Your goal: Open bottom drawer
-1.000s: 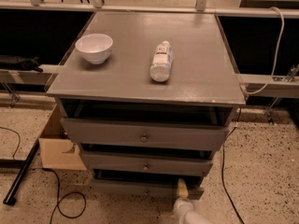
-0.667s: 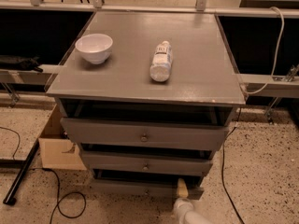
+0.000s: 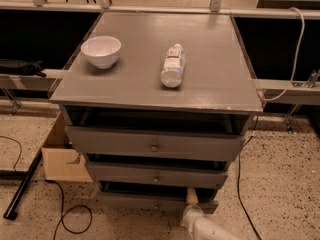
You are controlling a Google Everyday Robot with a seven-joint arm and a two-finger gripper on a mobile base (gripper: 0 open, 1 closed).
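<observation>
Low down, gripper [image 3: 192, 198] seemingly touching bottom drawer [image 3: 145, 202], right end (grip unclear); bottle [image 3: 173, 66] label unreadable.

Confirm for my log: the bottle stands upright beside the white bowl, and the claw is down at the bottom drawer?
No: the camera view shows the bottle lying on its side beside the white bowl. The claw is down at the bottom drawer, at its right end.

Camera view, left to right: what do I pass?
Cardboard box on the floor → white bowl → bottle lying on its side → gripper, low, at the right end of the bottom drawer → white cable.
</observation>
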